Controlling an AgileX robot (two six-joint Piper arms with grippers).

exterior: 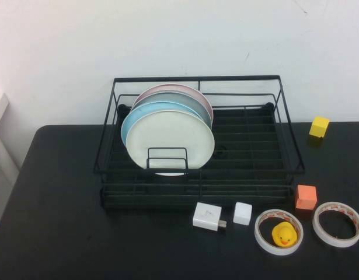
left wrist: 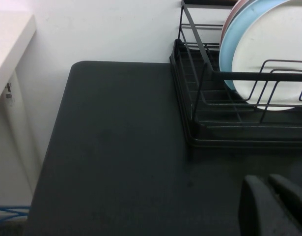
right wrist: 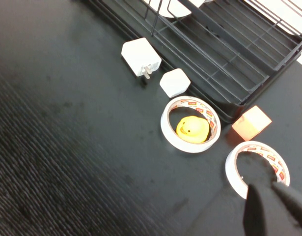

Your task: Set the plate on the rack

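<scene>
Left of centre in the high view, the plate [exterior: 170, 140] already stands upright in the rack [exterior: 249, 169]; I judge placing done. Left hand [left wrist: 276, 206] and right hand [right wrist: 273, 209] hang over the desk [exterior: 62, 221], both seemingly closed, empty; next, park.

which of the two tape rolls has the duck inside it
The tape roll nearer the white charger rings the yellow duck; the other roll, beyond the orange cube, holds nothing.
</scene>
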